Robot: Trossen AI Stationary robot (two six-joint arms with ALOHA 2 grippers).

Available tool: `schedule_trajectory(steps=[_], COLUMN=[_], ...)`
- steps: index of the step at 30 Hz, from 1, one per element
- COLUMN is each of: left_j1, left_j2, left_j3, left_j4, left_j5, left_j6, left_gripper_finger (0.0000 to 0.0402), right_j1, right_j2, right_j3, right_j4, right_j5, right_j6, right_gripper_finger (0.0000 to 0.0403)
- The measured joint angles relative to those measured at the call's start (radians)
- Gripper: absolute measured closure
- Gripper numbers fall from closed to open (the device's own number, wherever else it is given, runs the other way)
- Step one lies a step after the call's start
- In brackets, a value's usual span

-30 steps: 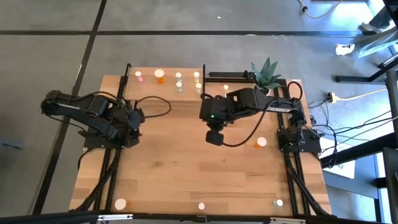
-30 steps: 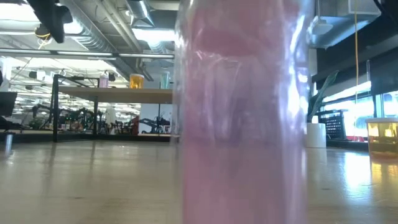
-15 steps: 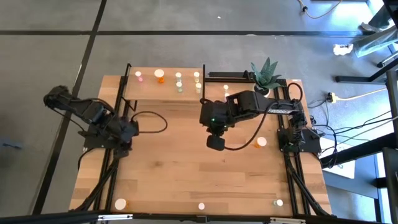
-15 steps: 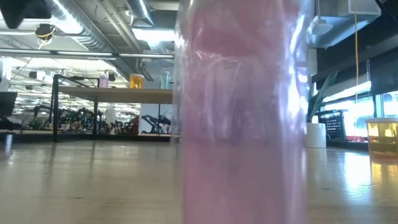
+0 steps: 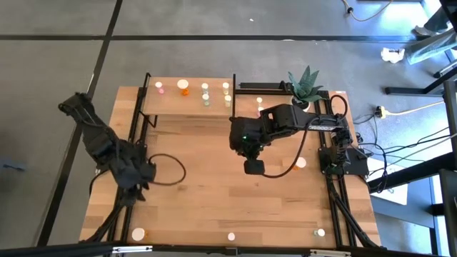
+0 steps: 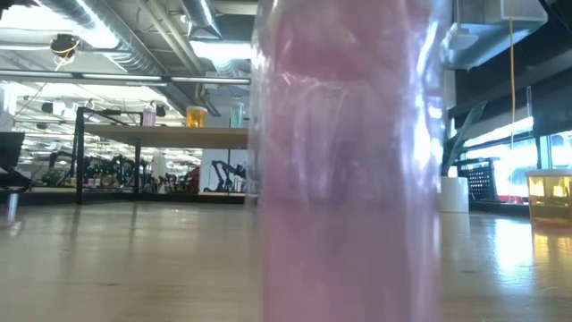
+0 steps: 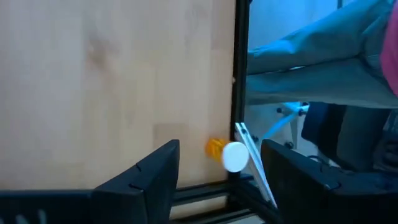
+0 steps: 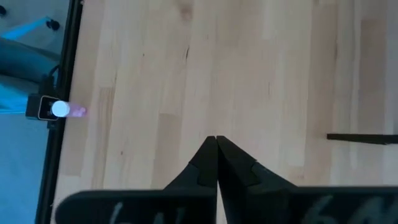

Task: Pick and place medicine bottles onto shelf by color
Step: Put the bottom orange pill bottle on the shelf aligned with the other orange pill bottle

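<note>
The shelf point(image 5: 187, 100) stands at the table's far edge with several medicine bottles point(image 5: 183, 86) in a row on it. In the low view it is the shelf point(image 6: 161, 134) far back on the left. Loose bottles stand on the table: an orange one point(image 5: 138, 233) near the near left corner, a pink one point(image 5: 231, 236) at the near edge, and an orange one point(image 5: 298, 163) at the right. My left gripper point(image 5: 137, 184) hangs open over the left side, and the orange bottle point(image 7: 227, 153) lies ahead of its fingers. My right gripper point(image 5: 253, 168) hangs shut and empty over the middle.
The pink bottle point(image 6: 344, 161) stands right in front of the low camera and fills most of that view. A potted plant point(image 5: 305, 84) stands at the far right. Another bottle point(image 5: 319, 232) is near the near right corner. Black frame rails point(image 5: 132, 118) run along both sides.
My left gripper has swung from beside the shelf's left end toward the table's near edge and turned, so it now points at the near left corner. It has stayed open. My right gripper has rolled a little where it hangs.
</note>
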Motion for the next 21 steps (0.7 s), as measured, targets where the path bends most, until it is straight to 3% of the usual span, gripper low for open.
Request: schedule_trajectory(steps=[5,12,21], left_j1=[-0.090,-0.197,-0.380], left_j2=[0.098,0.201,0.282], left_j3=[0.000,0.000,0.000], left_j4=[0.061,0.142,0.140], left_j5=[0.006,0.003,-0.053], left_j6=[-0.100,-0.107,-0.092], left_gripper_finger=[0.0184,0.0184,0.0184], right_j1=[0.000,0.000,0.000], right_j2=[0.000,0.000,0.000], right_j3=[0.000,0.000,0.000], right_j4=[0.000,0.021,0.117], right_j5=[0.000,-0.117,-0.123], right_j6=[-0.005,-0.006,-0.004], right_gripper_finger=[0.0399,0.0399,0.0399])
